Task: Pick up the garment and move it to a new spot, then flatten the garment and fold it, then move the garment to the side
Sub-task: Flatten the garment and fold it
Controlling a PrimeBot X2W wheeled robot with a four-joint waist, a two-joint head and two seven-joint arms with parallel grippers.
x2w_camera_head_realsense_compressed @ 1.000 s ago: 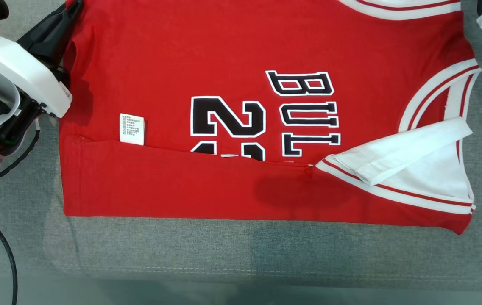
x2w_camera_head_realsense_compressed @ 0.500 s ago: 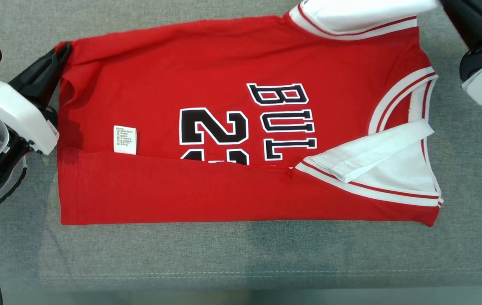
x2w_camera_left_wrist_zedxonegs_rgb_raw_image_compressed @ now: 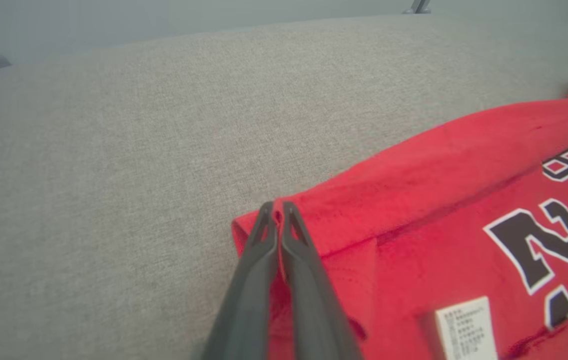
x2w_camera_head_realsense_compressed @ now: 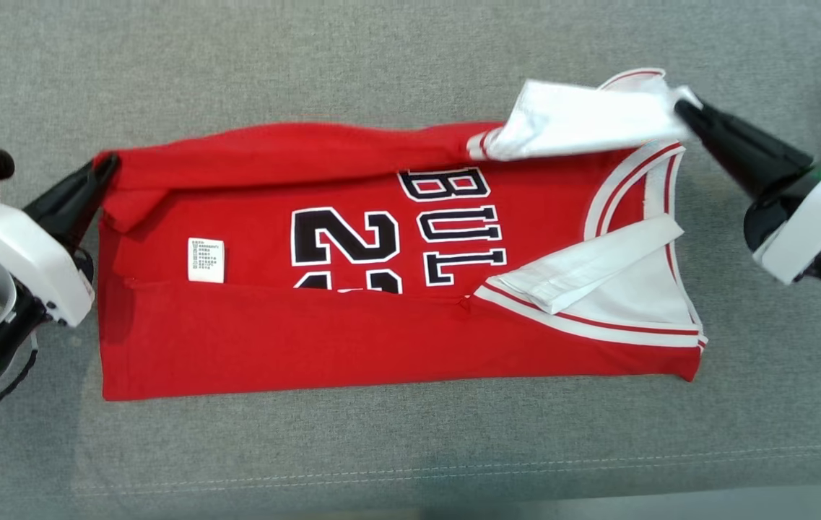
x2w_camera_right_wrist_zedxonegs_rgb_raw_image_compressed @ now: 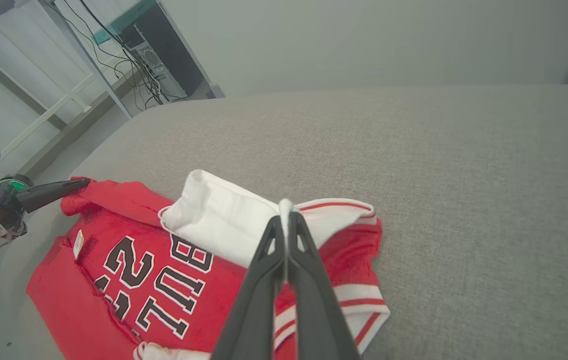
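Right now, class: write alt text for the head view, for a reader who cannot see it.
A red jersey lies partly folded on a grey surface. The left gripper pinches its far left corner; the right gripper pinches its white sleeve.

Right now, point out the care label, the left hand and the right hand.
care label [x2w_camera_head_realsense_compressed: 206, 260], head view, middle of the white tag.
left hand [x2w_camera_left_wrist_zedxonegs_rgb_raw_image_compressed: 276, 209], left wrist view, between fingertips pinching the jersey [x2w_camera_left_wrist_zedxonegs_rgb_raw_image_compressed: 438, 165] at a red corner.
right hand [x2w_camera_right_wrist_zedxonegs_rgb_raw_image_compressed: 285, 214], right wrist view, between fingertips pinching its white fabric.
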